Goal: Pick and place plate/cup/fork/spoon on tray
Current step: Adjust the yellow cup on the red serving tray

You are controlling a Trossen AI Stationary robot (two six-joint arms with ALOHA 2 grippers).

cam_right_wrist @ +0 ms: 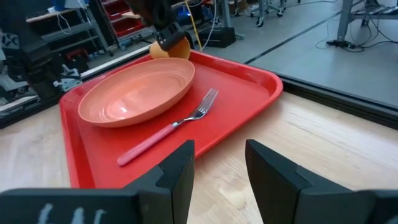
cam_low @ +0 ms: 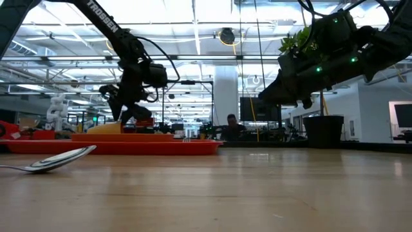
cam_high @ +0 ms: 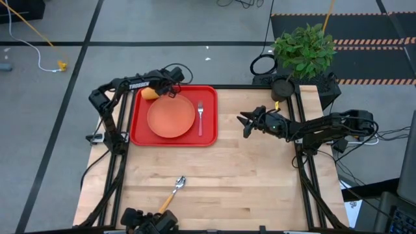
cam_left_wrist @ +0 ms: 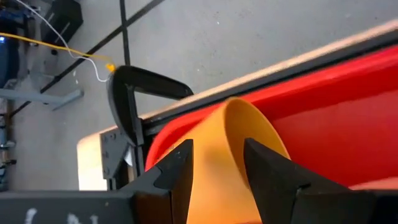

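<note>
Left gripper (cam_left_wrist: 214, 165) part open around small yellow-orange plastic cup (cam_left_wrist: 239, 152), tilted over far left corner of bright red rectangular tray (cam_high: 207, 130). Risk: tipping on release, cup close to round salmon plate (cam_high: 171, 116). Pink-handled fork (cam_high: 200, 117) beside plate. Orange-handled spoon (cam_high: 173, 193) on desk (cam_high: 253, 182), well apart. Right gripper (cam_right_wrist: 217, 158) parted, empty, near tray.

The word "TROSSEN" is being shown in white capitals on the left arm (cam_high: 133, 85), legible in the high view and, partly cut off, in the low view. No other text is being displayed legibly.
</note>
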